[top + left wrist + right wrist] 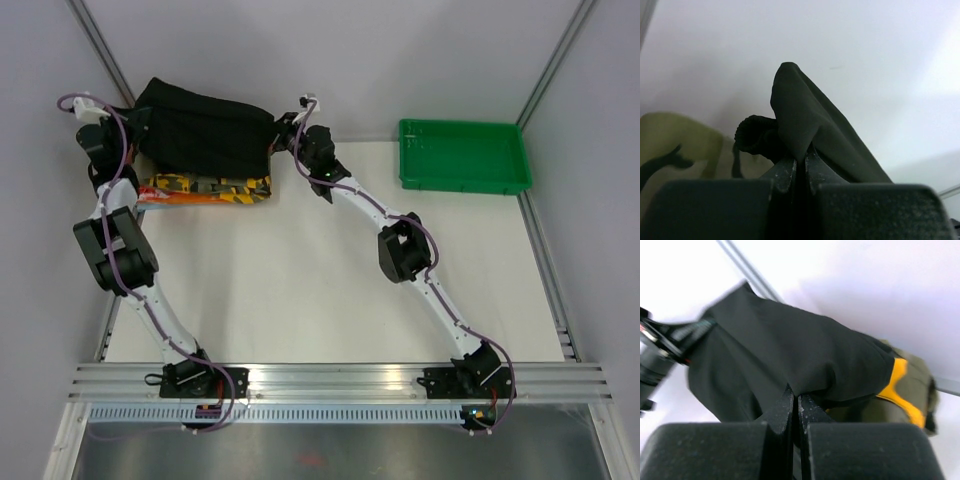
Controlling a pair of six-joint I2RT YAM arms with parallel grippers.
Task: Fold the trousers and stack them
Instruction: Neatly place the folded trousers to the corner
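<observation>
The black trousers (205, 135) are folded into a thick bundle, held up between both grippers at the back left, just above a folded camouflage garment (205, 187). My left gripper (133, 128) is shut on the bundle's left end; the left wrist view shows black cloth (800, 115) pinched between its jaws. My right gripper (282, 133) is shut on the right end; the right wrist view shows the black fabric (790, 350) clamped, with the camouflage garment (910, 385) below.
A green tray (462, 155) stands at the back right. A metal frame post (105, 50) rises at the back left behind the left arm. White walls enclose the white table (330, 290).
</observation>
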